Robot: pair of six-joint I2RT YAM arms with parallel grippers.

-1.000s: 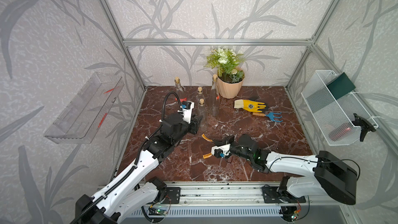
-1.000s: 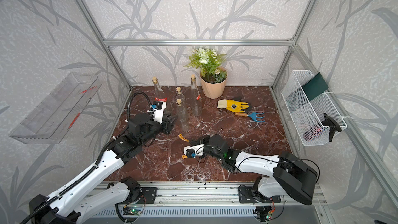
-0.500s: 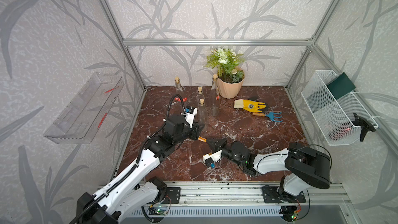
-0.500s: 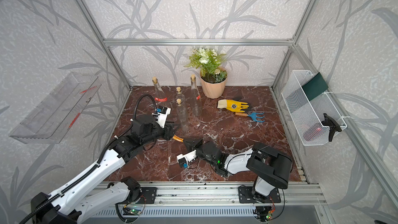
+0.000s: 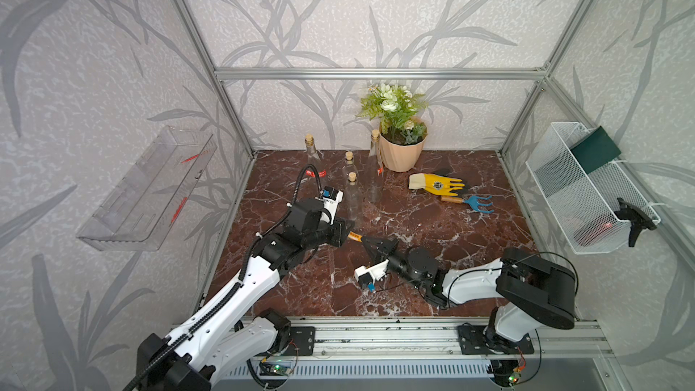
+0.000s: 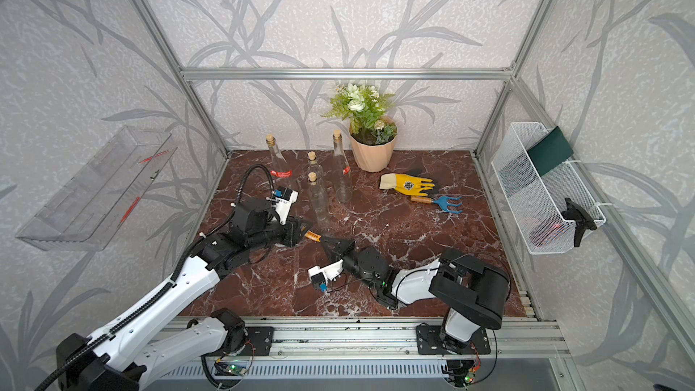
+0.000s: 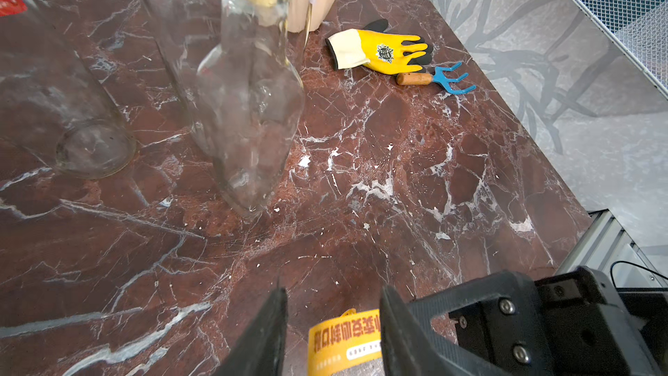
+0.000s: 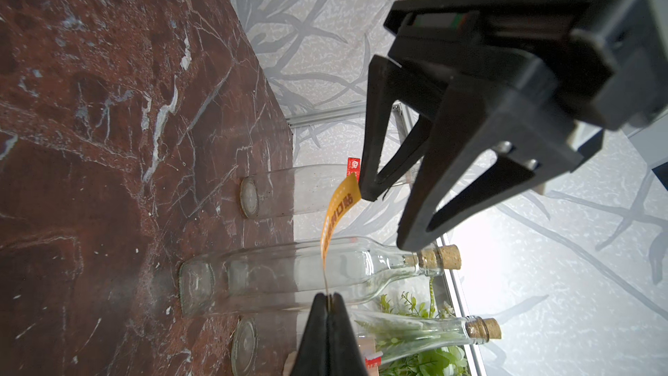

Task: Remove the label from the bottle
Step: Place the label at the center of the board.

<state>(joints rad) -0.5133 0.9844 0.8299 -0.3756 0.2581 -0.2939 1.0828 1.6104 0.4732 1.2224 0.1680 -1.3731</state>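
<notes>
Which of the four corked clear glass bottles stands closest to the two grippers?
The frontmost glass bottle, short and label-free; the other three bottles stand farther back.

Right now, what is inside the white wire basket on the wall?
A dark green flat block sticks out of the wire basket at its far end. Near the front, something red shows through the mesh, too blurred to name.

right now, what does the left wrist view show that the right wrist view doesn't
Only the left wrist view: the yellow glove and blue hand rake. Only the right wrist view: the plant's green leaves. Both: the orange label, the right gripper holding it, the open left gripper, corked glass bottles and the marble table.
</notes>
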